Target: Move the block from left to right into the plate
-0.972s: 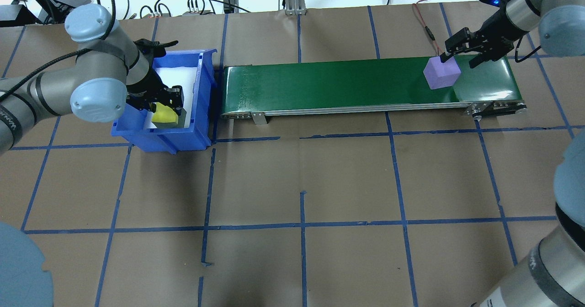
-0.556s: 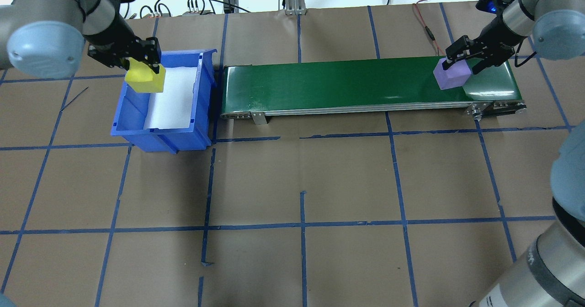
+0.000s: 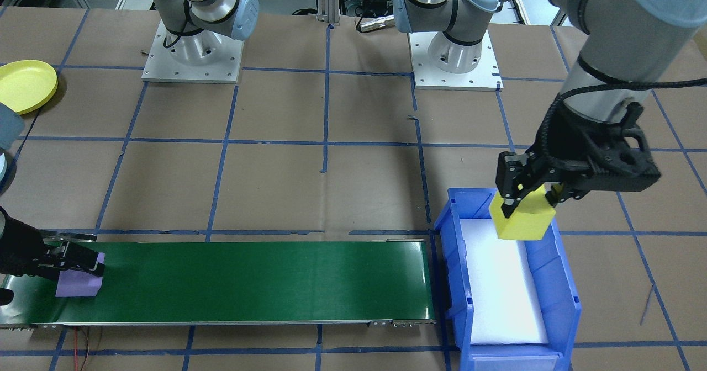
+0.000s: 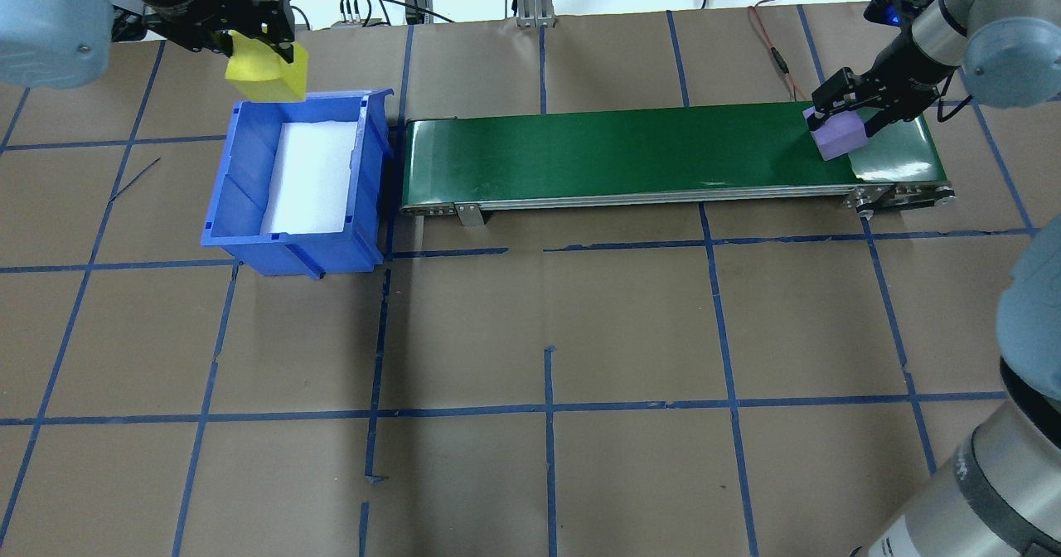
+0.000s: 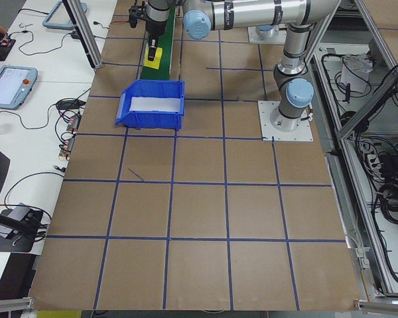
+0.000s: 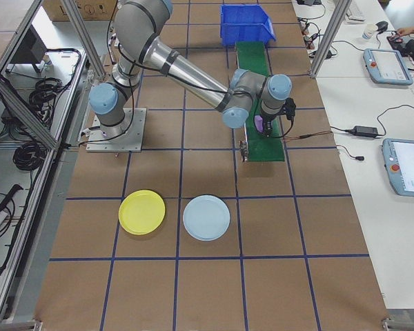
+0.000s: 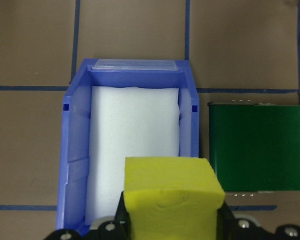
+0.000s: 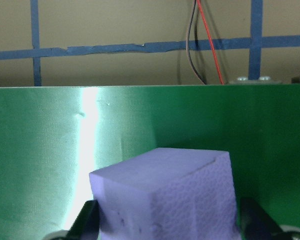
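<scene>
- Left gripper (image 4: pixel 259 41): over the last second it has lifted the yellow block (image 4: pixel 267 76) out of the blue bin (image 4: pixel 249 209) and carried it up past the bin's far rim, toward 12 o'clock in the overhead view. It is pinching the block from above, and the block hangs clear of the white padding (image 4: pixel 308 177). I judge the next stop is the near end of the green belt (image 4: pixel 630 155), at about 3 o'clock from the bin.
- Right gripper (image 4: pixel 839 113): it has come lower at the belt's far end, jaws clamped on the purple block (image 4: pixel 840 139), which now sits on or just above the belt. That looks like a pickup under way.
- Plate (image 6: pixel 142 211): yellow, round, shallow, with a raised rim, and bare. It lies on the surface at about 7 o'clock from the belt's end in the right-side view, just beside a pale blue plate (image 6: pixel 206 217), well apart from both blocks.
</scene>
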`<state>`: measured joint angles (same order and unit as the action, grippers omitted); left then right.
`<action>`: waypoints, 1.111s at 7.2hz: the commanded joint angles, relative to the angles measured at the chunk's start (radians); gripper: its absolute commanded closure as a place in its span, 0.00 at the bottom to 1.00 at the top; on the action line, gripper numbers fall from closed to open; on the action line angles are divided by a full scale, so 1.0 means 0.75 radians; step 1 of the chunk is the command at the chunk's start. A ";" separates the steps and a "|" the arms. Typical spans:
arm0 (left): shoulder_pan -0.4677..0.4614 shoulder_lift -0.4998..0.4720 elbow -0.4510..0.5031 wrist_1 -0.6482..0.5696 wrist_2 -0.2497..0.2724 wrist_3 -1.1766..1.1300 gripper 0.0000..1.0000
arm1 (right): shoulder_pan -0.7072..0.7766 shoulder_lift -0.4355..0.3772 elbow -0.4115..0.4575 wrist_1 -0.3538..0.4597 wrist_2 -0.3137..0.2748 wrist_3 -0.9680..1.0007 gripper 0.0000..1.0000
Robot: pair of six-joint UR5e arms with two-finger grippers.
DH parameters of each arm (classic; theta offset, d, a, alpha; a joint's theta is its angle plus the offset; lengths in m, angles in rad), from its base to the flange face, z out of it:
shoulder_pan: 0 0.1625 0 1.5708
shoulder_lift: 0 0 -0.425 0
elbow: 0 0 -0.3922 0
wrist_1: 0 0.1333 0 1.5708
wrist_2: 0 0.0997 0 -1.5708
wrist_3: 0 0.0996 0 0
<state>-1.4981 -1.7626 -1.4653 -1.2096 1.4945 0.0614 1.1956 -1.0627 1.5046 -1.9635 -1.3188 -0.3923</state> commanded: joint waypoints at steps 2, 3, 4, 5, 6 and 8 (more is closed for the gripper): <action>-0.227 -0.169 -0.008 0.134 -0.009 -0.210 0.56 | 0.001 0.010 0.021 0.000 -0.001 0.002 0.02; -0.232 -0.218 -0.022 0.183 -0.011 -0.213 0.56 | -0.001 0.004 0.017 -0.002 -0.007 0.010 0.68; -0.232 -0.257 -0.034 0.236 -0.013 -0.203 0.56 | -0.001 0.000 0.002 -0.002 -0.041 0.018 0.80; -0.232 -0.288 -0.036 0.267 -0.013 -0.197 0.56 | -0.001 -0.007 -0.002 -0.012 -0.086 0.016 0.81; -0.232 -0.305 -0.036 0.293 -0.015 -0.196 0.56 | -0.001 -0.019 -0.024 -0.022 -0.139 0.006 0.82; -0.232 -0.317 -0.034 0.298 -0.015 -0.196 0.56 | -0.054 -0.139 0.000 0.032 -0.362 -0.110 0.82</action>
<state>-1.6719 -1.9928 -1.4913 -0.9922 1.4836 -0.0861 1.1850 -1.1110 1.4845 -1.9647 -1.5141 -0.4136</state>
